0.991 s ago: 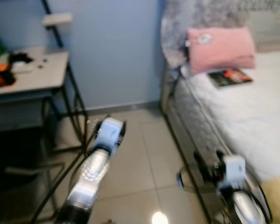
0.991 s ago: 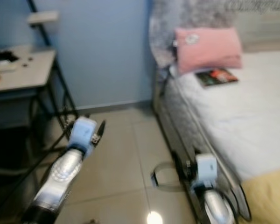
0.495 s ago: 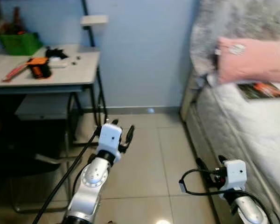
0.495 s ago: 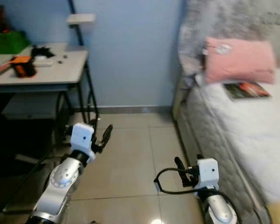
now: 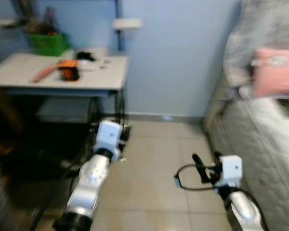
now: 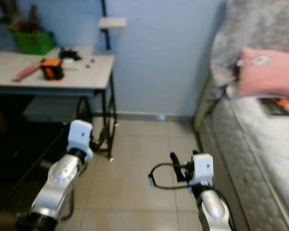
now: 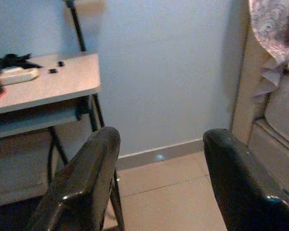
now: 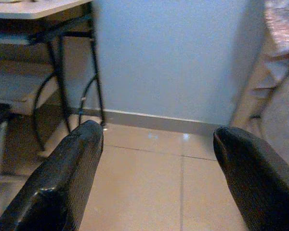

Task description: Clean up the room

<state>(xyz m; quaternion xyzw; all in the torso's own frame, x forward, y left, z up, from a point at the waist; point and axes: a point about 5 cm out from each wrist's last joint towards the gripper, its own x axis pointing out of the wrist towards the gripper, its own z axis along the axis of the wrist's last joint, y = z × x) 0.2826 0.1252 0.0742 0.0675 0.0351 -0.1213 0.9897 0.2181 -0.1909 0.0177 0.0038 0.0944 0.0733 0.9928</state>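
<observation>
Both arms hang out front over the tile floor, left gripper and right gripper spread wide, holding nothing. Further back, the desk (orange gadget on top), bed with pink pillow right.

Glossy tiled floor, matt blue wall — soft pink cloth pillow

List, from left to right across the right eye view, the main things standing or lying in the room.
Green basket → orange tool on the desk → small white shelf on the wall → pink pillow → book on the bed.
</observation>
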